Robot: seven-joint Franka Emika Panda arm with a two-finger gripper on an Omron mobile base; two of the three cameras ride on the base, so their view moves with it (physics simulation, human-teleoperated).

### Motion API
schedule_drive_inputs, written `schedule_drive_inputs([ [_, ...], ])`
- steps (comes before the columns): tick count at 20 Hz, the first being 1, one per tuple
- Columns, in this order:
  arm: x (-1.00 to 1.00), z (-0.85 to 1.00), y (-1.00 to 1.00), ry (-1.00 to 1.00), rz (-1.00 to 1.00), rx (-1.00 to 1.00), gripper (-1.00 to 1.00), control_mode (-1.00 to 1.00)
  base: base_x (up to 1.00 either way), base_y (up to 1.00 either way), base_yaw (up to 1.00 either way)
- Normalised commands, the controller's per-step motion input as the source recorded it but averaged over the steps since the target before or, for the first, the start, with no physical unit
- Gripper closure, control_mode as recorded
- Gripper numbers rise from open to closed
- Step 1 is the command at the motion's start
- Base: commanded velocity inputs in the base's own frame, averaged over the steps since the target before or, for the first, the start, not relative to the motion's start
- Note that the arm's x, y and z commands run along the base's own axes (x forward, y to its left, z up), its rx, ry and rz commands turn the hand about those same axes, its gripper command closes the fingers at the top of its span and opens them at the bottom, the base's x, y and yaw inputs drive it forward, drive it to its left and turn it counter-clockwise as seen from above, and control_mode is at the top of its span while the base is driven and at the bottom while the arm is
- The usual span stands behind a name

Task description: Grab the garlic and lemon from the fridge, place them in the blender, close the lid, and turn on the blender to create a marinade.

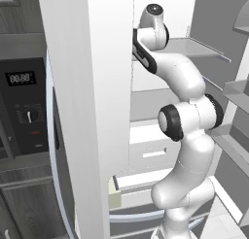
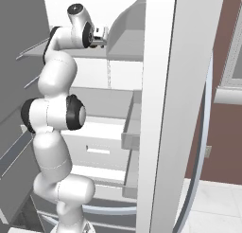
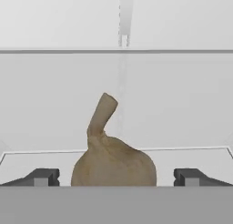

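Garlic [image 3: 113,161] sits right before us on the fridge [image 1: 85,111] shelf, between our jaws, which stand wide apart, not touching it.

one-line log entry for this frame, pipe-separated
phase: reach for garlic | gripper: open, fingertips either side of bulb | location: fridge shelf | held: nothing
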Motion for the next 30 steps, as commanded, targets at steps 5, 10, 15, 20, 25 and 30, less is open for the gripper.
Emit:
schedule_drive_inputs([
  [5, 0.13, -0.05, 0.04, -0.02, 0.00, 0.00, -1.00, -1.00, 0.00, 0.00, 0.00],
  [10, 0.13, -0.06, 0.03, -0.03, 0.00, 0.00, -1.00, -1.00, 0.00, 0.00, 0.00],
  [15, 0.09, -0.10, 0.04, -0.03, 0.00, 0.00, -1.00, -1.00, 0.00, 0.00, 0.00],
  [20, 0.00, -0.25, 0.01, -0.01, 0.00, 0.00, 1.00, -1.00, 0.00, 0.00, 0.00],
  [25, 0.00, -0.09, 0.00, -0.06, 0.00, 0.00, 1.00, -1.00, 0.00, 0.00, 0.00],
  [30, 0.00, 0.00, 0.00, -0.11, 0.00, 0.00, 1.00, -1.00, 0.00, 0.00, 0.00],
])
